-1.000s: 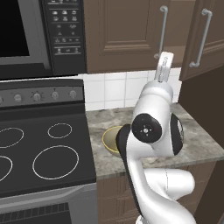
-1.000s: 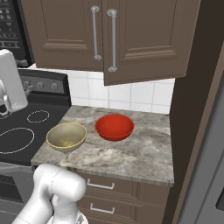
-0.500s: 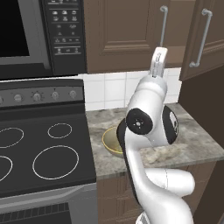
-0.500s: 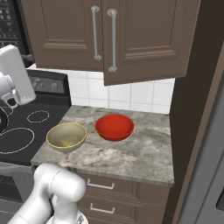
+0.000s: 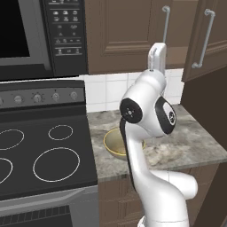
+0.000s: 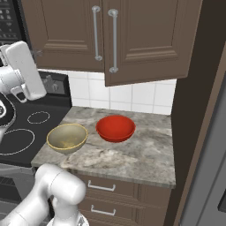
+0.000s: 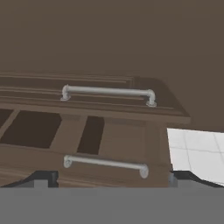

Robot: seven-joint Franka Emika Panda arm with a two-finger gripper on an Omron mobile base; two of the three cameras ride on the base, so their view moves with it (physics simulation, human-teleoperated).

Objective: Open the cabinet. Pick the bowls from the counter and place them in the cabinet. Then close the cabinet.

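- Table (image 6: 132, 155): speckled grey-beige stone slab beside the stovetop (image 6: 26, 132).
- Red bowl (image 6: 115, 128) sits upright on it, near the tiled wall.
- Tan bowl (image 6: 67, 137) sits just beside the red one, nearer the stovetop.

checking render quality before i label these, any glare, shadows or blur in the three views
Left base view: sharp, flat even light, the arm blocks part of the tan bowl. Right base view: soft sheen on the red bowl, faint shadows under both bowls on the counter, no blur. Hand view: dim and rolled sideways, so the cabinet handles run across the picture; edges slightly soft.
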